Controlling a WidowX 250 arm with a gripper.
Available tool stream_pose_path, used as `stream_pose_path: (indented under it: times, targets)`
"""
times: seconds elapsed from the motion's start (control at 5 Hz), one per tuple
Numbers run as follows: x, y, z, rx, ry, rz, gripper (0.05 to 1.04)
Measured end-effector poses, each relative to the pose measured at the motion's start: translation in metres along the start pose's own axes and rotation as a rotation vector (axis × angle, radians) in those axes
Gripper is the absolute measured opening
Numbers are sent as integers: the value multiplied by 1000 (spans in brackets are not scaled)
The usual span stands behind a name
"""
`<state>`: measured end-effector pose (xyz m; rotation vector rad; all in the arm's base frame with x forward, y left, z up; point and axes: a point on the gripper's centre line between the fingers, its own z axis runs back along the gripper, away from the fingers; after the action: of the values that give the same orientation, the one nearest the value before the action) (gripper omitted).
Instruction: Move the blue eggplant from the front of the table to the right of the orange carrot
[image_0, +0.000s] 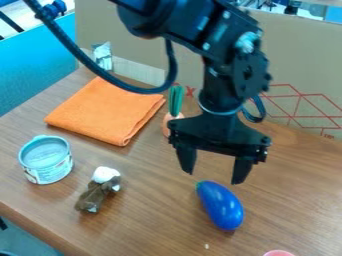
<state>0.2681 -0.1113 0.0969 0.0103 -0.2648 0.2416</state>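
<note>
Wooden table (150, 225): bears the items below. Black gripper (213, 177): fingers wide apart, above the table. Orange cloth (103, 110): folded. Tin (47, 167): upright. Blue eggplant (222, 206): lying on the table, near the gripper. Brown-and-white object (97, 191): near the tin

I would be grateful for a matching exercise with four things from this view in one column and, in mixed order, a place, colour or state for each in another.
Column one
1. Cloth
2. Gripper
3. Eggplant-shaped toy
4. Can

Column two
A. Blue, lying on the wood
B. Farthest left of the four in the view
C. Orange and folded
D. Open, holding nothing

Right pairs: 1-C, 2-D, 3-A, 4-B
</note>
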Motion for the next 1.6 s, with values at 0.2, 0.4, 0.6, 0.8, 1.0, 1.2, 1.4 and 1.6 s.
stream_pose_path:
  times: [0.2,0.4,0.6,0.8,1.0,1.2,1.4,1.6]
  targets:
    - [-9,-3,-7,84,-18,186,1005]
    - [-20,-5,-13,169,-11,295,1005]
    - [-19,-6,-18,133,10,360,1005]
    - [-18,-5,-29,115,44,371,1005]
    - [-15,-5,-36,99,54,354,1005]
    - [-13,-5,-38,91,47,364,1005]
    - [-17,-5,-46,118,54,370,1005]
    - [-18,-4,-51,129,62,362,1005]
